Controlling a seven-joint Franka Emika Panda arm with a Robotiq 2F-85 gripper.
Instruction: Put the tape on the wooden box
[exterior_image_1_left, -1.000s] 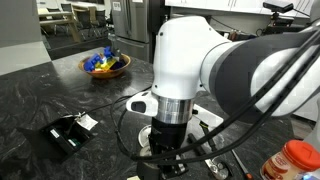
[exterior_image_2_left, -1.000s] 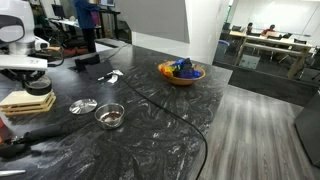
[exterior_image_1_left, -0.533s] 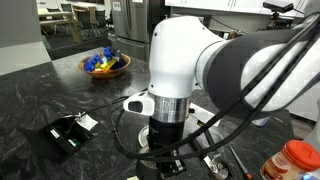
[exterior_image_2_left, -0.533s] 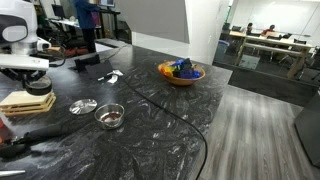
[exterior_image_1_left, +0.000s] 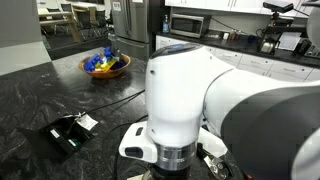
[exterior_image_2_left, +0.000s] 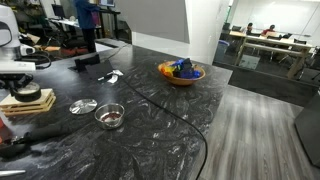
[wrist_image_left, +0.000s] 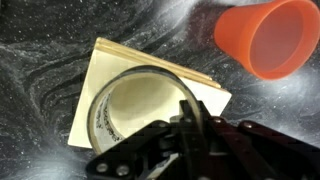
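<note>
Blk counter: tape held above wooden box, gripper fingers astride its rim.

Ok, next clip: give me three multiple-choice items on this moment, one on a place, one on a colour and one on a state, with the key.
1. Where is the tape?
A) above the wooden box
B) in the fruit bowl
C) on the steel lid

2. What colour is the cup beside the wooden box in the wrist view?
A) blue
B) orange
C) green

3. How is the tape held?
A) standing on its edge
B) flat, hole upward
C) underneath the box

Key:
1 A: the wrist view shows the ring held over the pale wood.
2 B: the cup is plainly orange against the dark counter.
3 B: the box surface shows through the ring's open centre.
</note>
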